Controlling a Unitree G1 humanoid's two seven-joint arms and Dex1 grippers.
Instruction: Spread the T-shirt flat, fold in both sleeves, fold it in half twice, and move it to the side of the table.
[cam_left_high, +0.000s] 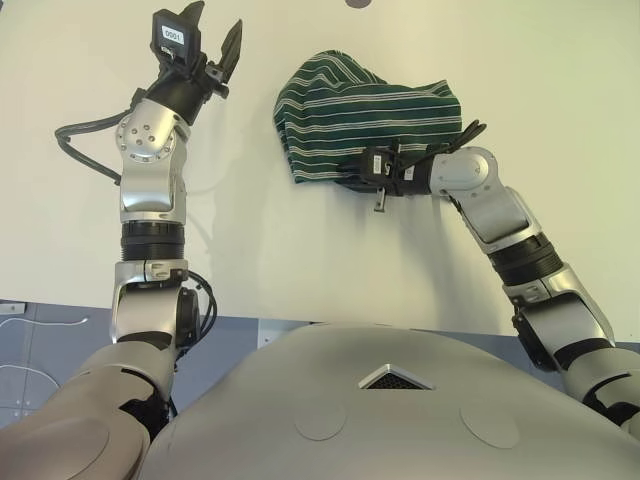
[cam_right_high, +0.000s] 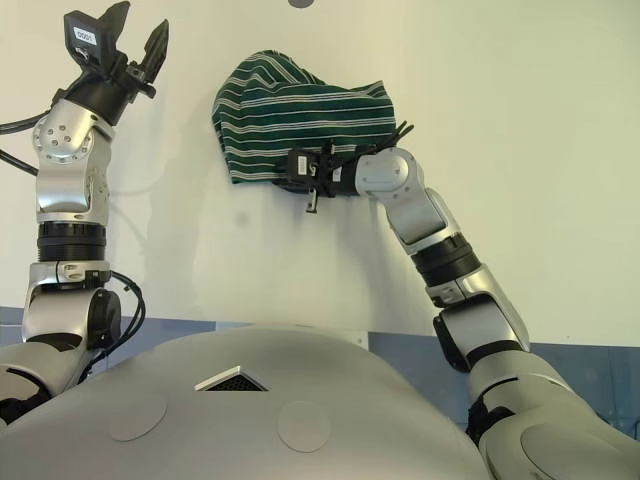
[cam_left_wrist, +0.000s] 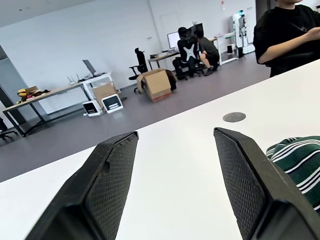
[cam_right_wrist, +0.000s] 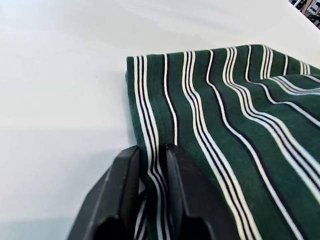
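Note:
The green T-shirt (cam_left_high: 365, 120) with thin white stripes lies folded into a compact bundle on the white table (cam_left_high: 300, 260), far centre. My right gripper (cam_left_high: 352, 170) sits at the bundle's near edge, its fingers (cam_right_wrist: 125, 190) shut on the T-shirt's hem (cam_right_wrist: 155, 165). The folded corner of the T-shirt (cam_right_wrist: 135, 62) lies flat on the table just past the fingers. My left gripper (cam_left_high: 212, 38) is raised over the far left of the table, open and holding nothing, with the T-shirt (cam_left_wrist: 300, 160) off to its side.
A round grey cap (cam_left_wrist: 234, 117) is set into the table near its far edge. A person in black (cam_left_wrist: 287, 32) stands beyond that edge. Bare table surface extends left and right of the bundle.

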